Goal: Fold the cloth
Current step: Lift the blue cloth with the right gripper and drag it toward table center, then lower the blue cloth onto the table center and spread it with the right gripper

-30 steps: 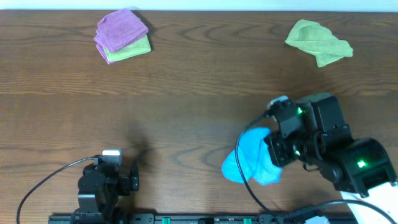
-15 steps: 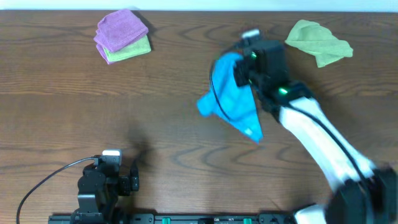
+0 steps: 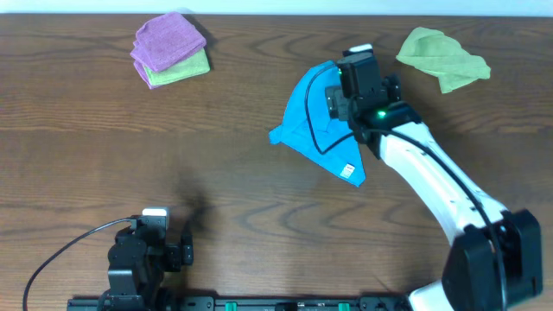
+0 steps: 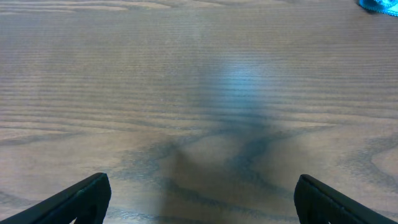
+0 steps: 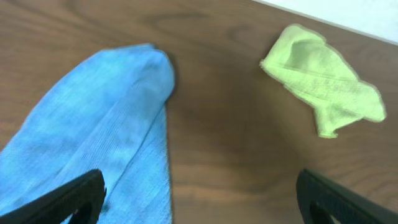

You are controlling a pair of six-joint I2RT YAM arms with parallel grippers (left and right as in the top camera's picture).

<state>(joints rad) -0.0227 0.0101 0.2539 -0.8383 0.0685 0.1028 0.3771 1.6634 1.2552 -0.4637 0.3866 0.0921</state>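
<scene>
The sky-blue cloth lies loosely spread in a rough triangle on the wooden table, right of centre, with a small white tag near its front corner. My right gripper hovers over the cloth's far right edge. In the right wrist view this gripper is open, with the cloth beneath its left finger and bare wood between the jaws. My left gripper rests at the table's front left. It is open over bare wood, and a sliver of cloth shows far away.
A crumpled lime-green cloth lies at the far right, also in the right wrist view. A folded purple cloth sits on another lime-green one at the far left. The right arm's black cable crosses the blue cloth.
The right arm carried the blue cloth from the table's front to the far middle, then opened its jaws and let go. The cloth now lies spread out. The left arm has not moved.
</scene>
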